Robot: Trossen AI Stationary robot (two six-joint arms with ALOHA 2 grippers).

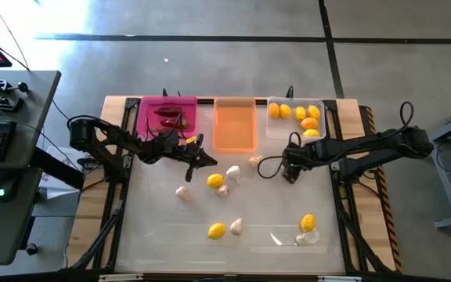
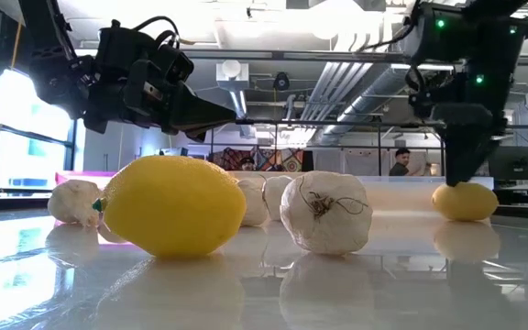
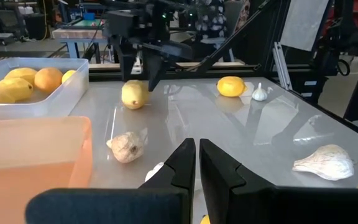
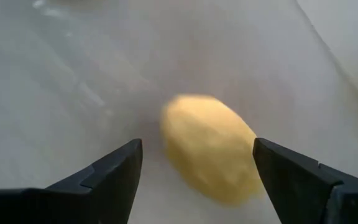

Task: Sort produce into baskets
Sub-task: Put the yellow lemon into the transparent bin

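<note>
Overhead, the right hand (image 4: 194,168) hangs with fingers spread wide over 1 yellow lemon (image 4: 210,146), not touching it, while the left hand (image 3: 196,163) hovers pressed together, empty.

Lemons (image 1: 216,181) and garlic (image 1: 236,226) lie scattered before three baskets (image 1: 235,125).

The left arm reaches in from the table's left edge toward the centre; its wrist is roughly level and the left gripper (image 1: 202,159) points toward the table's middle with its fingers (image 3: 182,163) closed together. The right arm extends in from the right edge, its wrist angled steeply downward. The right gripper (image 1: 290,174) hangs close above the surface with jaws spread wide apart.
</note>
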